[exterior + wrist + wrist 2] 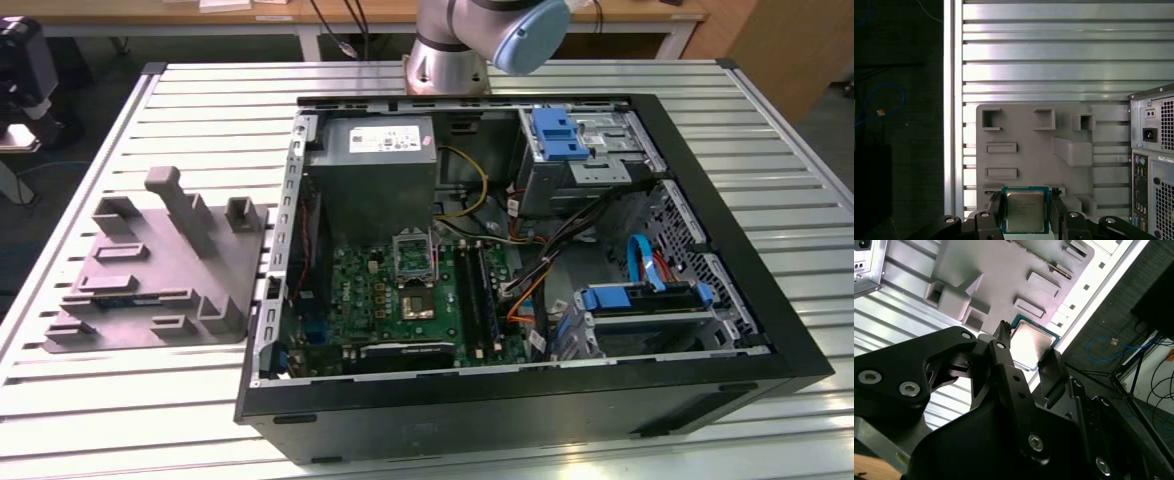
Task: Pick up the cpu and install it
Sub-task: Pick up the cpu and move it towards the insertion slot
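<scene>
The end effector (pixel 1025 214) is clamped on the cpu (pixel 1025 210): in both wrist views its two black fingers (pixel 995 206) press against opposite edges of the small square chip, with the pale metal top facing the cameras and a thin green border showing around it. In the second wrist view the end effector (pixel 1029 347) holds the cpu (pixel 1031 342) over the near edge of the grey moulded tray (pixel 999 275). The chip looks lifted clear of the tray, though that angle does not settle whether any contact remains. The tray (pixel 1024 155), with its raised blocks and open pockets, lies flat on the slatted metal counter (pixel 1054 50). In the exterior view the tray (pixel 147 290) sits on the counter (pixel 200 110) at the exterior view's left, just beside the open computer case (pixel 534 395), which lies on its side. The green motherboard (pixel 400 300) is exposed inside the case toward its near left part, a grey power supply (pixel 380 170) sits behind it on the far side, and blue drive brackets (pixel 558 135) stand at the exterior view's right. The arm (pixel 467 40) rises from the far edge of the counter behind the case. In the first wrist view the rear panel of the computer case (pixel 1154 175) stands just beside the tray.
</scene>
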You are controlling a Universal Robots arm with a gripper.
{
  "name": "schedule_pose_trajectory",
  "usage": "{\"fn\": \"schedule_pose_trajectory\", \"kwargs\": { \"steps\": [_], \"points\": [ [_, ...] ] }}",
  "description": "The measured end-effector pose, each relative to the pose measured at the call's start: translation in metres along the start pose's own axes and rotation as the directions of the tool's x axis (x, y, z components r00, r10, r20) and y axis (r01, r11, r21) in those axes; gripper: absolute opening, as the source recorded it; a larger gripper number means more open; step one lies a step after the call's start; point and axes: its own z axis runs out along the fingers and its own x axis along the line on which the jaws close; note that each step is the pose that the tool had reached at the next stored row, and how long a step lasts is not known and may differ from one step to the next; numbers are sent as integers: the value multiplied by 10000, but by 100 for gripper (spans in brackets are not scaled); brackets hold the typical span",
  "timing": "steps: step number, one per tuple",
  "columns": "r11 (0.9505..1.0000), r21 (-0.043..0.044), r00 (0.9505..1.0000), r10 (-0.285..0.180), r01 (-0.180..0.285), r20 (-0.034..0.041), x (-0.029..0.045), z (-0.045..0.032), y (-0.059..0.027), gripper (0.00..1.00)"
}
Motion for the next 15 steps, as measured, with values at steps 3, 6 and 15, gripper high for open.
{"fn": "schedule_pose_trajectory", "kwargs": {
  "steps": [3, 6, 15],
  "points": [
    [10000, 0, 10000, 1, -1, 0, -9, 0, 0, 47],
    [10000, 0, 10000, 1, -1, 0, -12, 0, 0, 47],
    [10000, 0, 10000, 0, 0, 0, -39, 0, 1, 47]
  ]
}}
